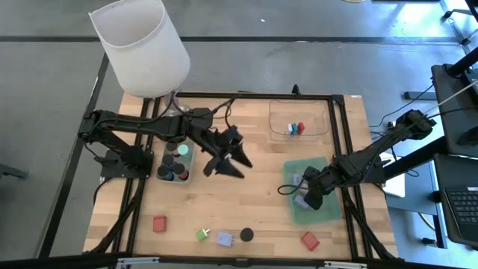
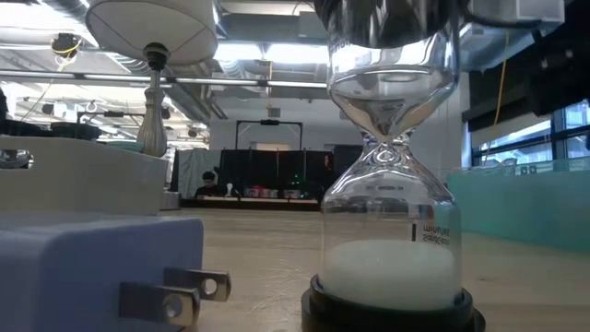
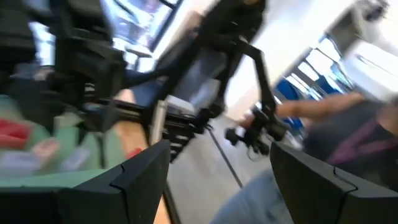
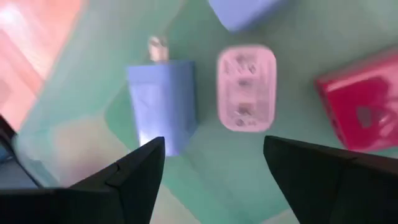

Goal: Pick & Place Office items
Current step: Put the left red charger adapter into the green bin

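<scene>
My right gripper (image 1: 305,196) (image 4: 214,168) hangs open over the translucent green tray (image 1: 326,166), fingers pointing down. Under it lie a lilac-blue block (image 4: 163,109), a pink block (image 4: 246,96) and a red block (image 4: 360,109), flat on the tray floor and untouched. My left gripper (image 1: 240,169) (image 3: 221,180) stands open and empty above the middle of the table. A red block (image 1: 160,223), a green bit (image 1: 203,235), a lilac block (image 1: 224,239), a black cap (image 1: 246,235) and another red block (image 1: 310,240) rest on the table by the near edge.
A clear tray (image 1: 321,127) at the far right holds red and teal pieces. A small tray (image 1: 188,152) beside the left arm holds black caps and other bits. A white-shaded lamp (image 1: 142,45) stands at the far left. A person's sleeve (image 3: 348,134) shows beyond the table.
</scene>
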You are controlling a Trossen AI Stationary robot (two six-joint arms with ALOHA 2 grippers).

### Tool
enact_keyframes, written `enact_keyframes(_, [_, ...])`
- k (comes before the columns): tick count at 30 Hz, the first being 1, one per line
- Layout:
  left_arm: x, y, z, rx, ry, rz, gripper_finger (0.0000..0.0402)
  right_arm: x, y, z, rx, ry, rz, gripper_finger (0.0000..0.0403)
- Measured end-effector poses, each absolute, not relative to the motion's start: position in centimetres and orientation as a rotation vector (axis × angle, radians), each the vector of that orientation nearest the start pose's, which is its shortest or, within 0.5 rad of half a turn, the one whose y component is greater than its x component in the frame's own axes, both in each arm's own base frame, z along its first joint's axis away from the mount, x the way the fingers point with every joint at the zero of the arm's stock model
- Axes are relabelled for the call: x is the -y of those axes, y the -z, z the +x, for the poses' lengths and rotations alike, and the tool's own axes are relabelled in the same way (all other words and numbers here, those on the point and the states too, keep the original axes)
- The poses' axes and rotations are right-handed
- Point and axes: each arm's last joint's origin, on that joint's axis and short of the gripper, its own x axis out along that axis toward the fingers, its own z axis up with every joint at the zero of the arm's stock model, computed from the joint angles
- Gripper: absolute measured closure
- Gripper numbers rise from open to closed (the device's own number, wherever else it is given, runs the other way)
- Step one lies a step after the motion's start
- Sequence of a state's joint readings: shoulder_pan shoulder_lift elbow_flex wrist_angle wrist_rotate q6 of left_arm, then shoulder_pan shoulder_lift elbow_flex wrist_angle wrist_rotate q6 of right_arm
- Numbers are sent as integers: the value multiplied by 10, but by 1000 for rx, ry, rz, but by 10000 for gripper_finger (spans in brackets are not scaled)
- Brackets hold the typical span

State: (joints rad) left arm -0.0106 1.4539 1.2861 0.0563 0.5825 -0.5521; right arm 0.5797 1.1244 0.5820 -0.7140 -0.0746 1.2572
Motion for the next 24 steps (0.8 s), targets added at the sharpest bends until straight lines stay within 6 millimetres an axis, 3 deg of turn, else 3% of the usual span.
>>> enact_keyframes(8, [64,-374,322,-303,709,-442,129,-103,-217,159,-1260,259,632,131])
enact_keyframes(14, [87,-366,317,-333,629,-333,139,-105,-255,168,-1135,209,542,131])
enact_keyframes(19, [99,-348,309,-508,495,-308,149,-106,-280,175,-1011,170,446,131])
enact_keyframes(24, [117,-324,287,-811,367,-301,153,-106,-293,177,-938,155,349,131])
